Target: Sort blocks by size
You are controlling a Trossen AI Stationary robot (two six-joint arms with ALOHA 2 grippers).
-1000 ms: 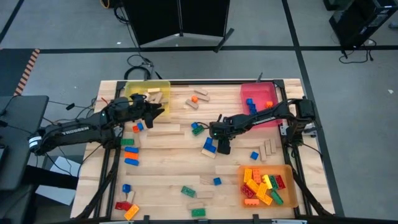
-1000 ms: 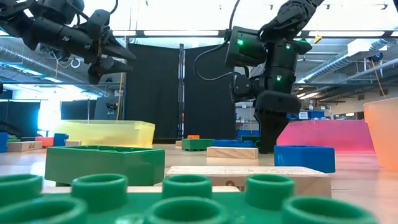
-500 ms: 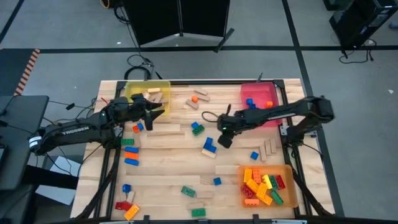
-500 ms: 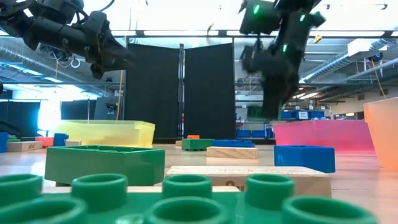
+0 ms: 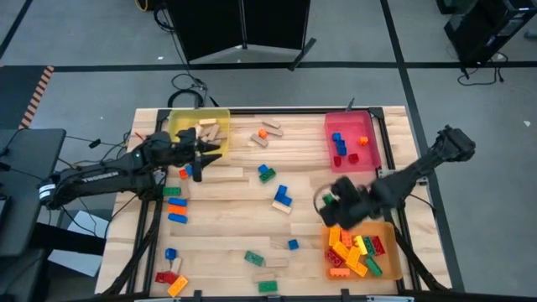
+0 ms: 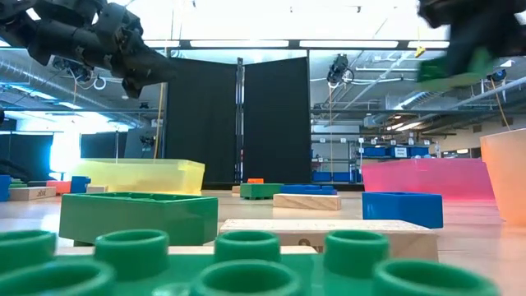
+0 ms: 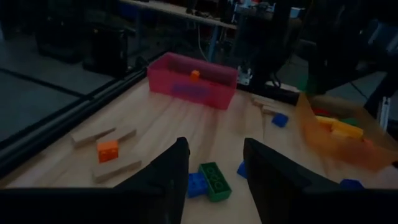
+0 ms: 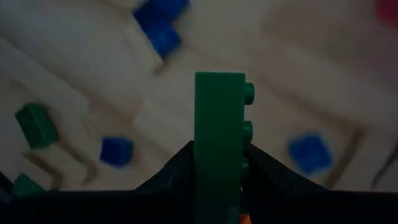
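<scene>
Right gripper (image 5: pixel 329 201) clamped on a studded green plastic brick (image 8: pixel 219 134) (narrow, upright) beside the translucent orange tray (image 5: pixel 388 226).

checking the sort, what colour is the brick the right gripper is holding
Green: a studded green brick clamped in the right gripper, clearest in the right wrist view.

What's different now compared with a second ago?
The right end effector picked a green brick off the table's middle and swung it toward the orange tray. The left end effector has stayed by the yellow tray; the loose blocks haven't moved.
</scene>
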